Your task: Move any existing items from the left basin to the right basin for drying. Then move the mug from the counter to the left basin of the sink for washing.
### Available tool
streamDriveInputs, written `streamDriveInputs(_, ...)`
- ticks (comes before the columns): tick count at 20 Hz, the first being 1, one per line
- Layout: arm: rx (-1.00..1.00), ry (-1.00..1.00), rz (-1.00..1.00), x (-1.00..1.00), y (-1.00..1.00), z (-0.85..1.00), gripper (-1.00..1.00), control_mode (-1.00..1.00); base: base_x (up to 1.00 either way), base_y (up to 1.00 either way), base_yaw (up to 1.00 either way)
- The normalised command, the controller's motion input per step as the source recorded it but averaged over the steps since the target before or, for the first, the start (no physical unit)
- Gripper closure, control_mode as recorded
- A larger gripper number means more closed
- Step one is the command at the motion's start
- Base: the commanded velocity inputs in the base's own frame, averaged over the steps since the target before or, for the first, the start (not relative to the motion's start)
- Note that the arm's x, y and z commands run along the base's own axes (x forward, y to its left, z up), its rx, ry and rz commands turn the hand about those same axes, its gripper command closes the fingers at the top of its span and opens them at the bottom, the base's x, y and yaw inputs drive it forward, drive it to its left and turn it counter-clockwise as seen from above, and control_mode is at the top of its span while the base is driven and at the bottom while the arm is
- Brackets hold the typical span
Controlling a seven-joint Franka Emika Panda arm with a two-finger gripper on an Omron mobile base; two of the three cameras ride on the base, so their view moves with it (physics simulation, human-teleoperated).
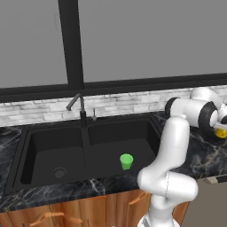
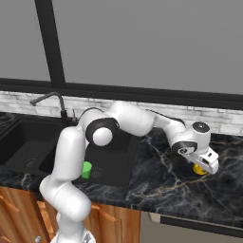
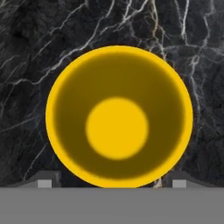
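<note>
The arm [image 2: 71,156] is showing glossy white rounded shells with black joint rings; the gripper [image 2: 205,166] is showing a white housing with a dark cap at 12 o'clock.

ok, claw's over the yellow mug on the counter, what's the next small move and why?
Probably close the claw on the yellow mug. In the hand view its fingertips stand on either side of the mug's rim, looking straight into it, so it seems centred. The green cup already sits in the right basin, so the mug is what's left to move.
</note>
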Motion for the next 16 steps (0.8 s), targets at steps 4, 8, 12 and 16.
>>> streamDriveInputs(4, 0.00, 0.00, -0.01, -0.13, 0.00, -0.05, 1.00, -1.00, 0.00, 0.00, 0.00)
streamDriveInputs(8, 0.00, 0.00, -0.03, -0.05, 0.00, -0.05, 1.00, -1.00, 0.00, 0.00, 0.00)
streamDriveInputs(12, 0.00, 0.06, -0.01, 0.00, 0.00, -0.04, 1.00, -1.00, 0.00, 0.00, 0.00)
streamDriveInputs(16, 0.00, 0.00, 0.00, 0.00, 0.04, 0.00, 1.00, -1.00, 0.00, 0.00, 0.00)
